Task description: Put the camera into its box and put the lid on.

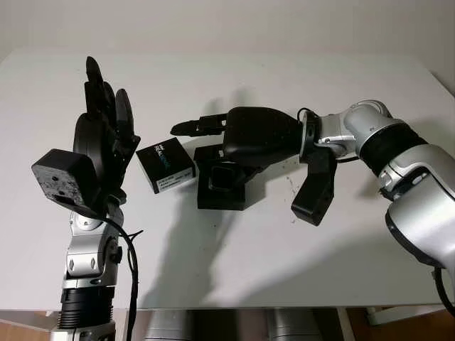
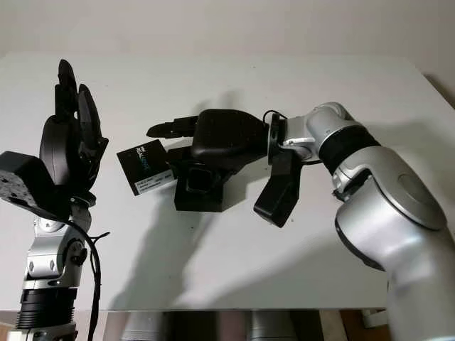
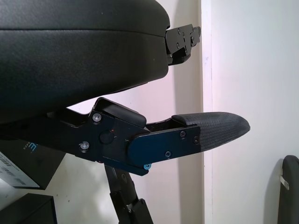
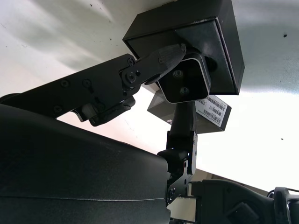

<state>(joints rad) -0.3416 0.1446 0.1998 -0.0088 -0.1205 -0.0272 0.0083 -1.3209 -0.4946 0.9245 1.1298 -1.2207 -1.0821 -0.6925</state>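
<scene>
Camera placement is the step in hand. The right hand hovers over the open black box in the middle of the white table, and in the right wrist view its fingers pinch the small grey camera with two round lenses just at the mouth of the box. The camera seems partly inside the box, but I cannot tell if it already sits on the bottom.

The next move, I judge, is to lower the camera fully, let it go, and pull the fingers out without tipping the box.

The black lid with the white label lies tilted just beside the box, on the side of the left hand. The left hand is raised upright near the lid, open, holding nothing. The lid is close to the box, so a careless retreat of the right fingers may push it.
</scene>
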